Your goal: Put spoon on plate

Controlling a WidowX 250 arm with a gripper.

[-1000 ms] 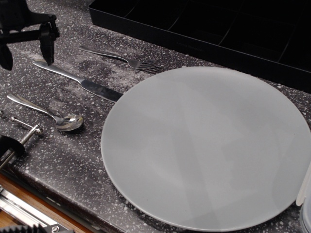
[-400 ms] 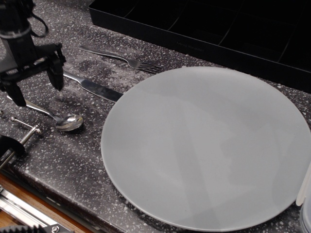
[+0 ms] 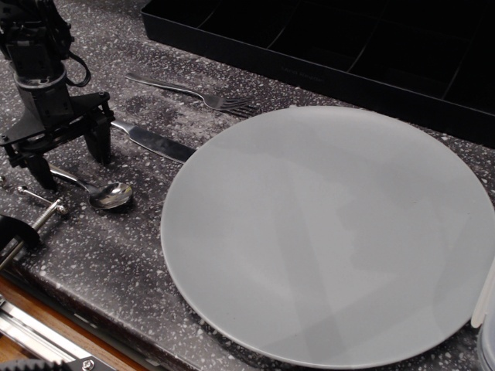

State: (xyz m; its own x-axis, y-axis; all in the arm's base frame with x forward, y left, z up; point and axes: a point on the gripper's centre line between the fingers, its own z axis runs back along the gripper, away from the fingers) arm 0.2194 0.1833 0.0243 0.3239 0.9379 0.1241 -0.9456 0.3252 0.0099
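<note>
The gripper (image 3: 69, 162) stands at the far left of the counter (image 3: 116, 247), its jaws spread wide and pointing down, holding nothing. One black finger (image 3: 99, 143) comes down on the far side of the spoon's handle, the other (image 3: 39, 170) on the near side, so the handle runs between them; whether either fingertip touches the metal or the counter cannot be told.

The plate (image 3: 329, 232) fills most of the right and middle of the view, lying flat on the speckled dark counter with its surface bare. Behind it along the back edge sits a black tray (image 3: 325, 46) with compartments.

The knife (image 3: 155, 143) lies just past the gripper, its blade tip reaching the plate's left rim, its handle hidden behind the arm. The fork (image 3: 193, 94) lies further back, tines toward the plate.

The spoon (image 3: 97, 191) rests on the counter left of the plate and apart from it, bowl toward the plate, handle running left under the open gripper. A small metal bar (image 3: 42, 199) lies just in front of it
</note>
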